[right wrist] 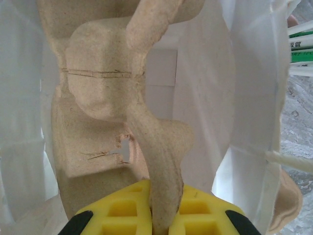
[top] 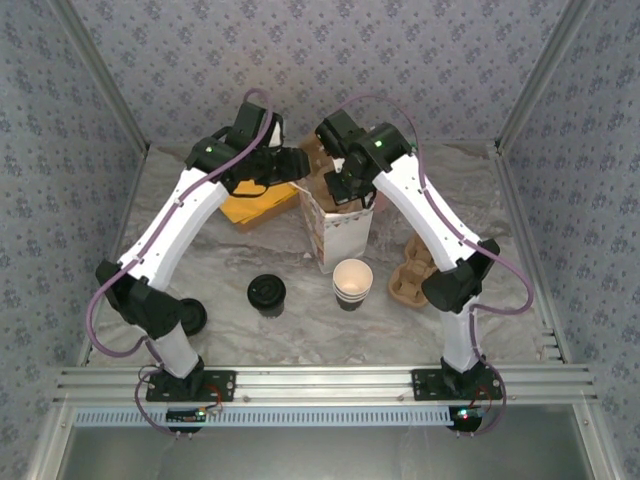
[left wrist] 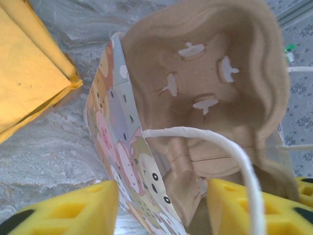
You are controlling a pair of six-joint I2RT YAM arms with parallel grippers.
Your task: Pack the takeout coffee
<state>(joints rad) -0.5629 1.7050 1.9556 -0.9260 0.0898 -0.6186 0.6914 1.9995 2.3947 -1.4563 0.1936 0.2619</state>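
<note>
A stack of empty paper cups with cream insides stands upright on the table just in front of the cartoon-printed paper bag (top: pixel 338 228). My right gripper (right wrist: pixel 165 215) is shut on the edge of a brown cardboard carrier (right wrist: pixel 98 83) that hangs inside the bag's white walls (right wrist: pixel 210 98). My left gripper (left wrist: pixel 164 208) is open, its yellow fingers (left wrist: pixel 83 208) on either side of the bag's printed wall (left wrist: pixel 117 142) and the carrier's lower edge (left wrist: pixel 210 63). The bag's white cord handle (left wrist: pixel 230 147) loops between them. Both grippers (top: pixel 295 165) (top: pixel 345 190) sit at the bag's mouth.
A cup with a black lid (top: pixel 267 293) on stands left of the cup stack, another (top: pixel 190 317) black lid lies by the left arm's base. A second cardboard carrier (top: pixel 412 275) lies under the right arm. Yellow envelopes (top: pixel 258 205) lie left of the bag. Wrapped straws (right wrist: pixel 301 44) show beyond the bag.
</note>
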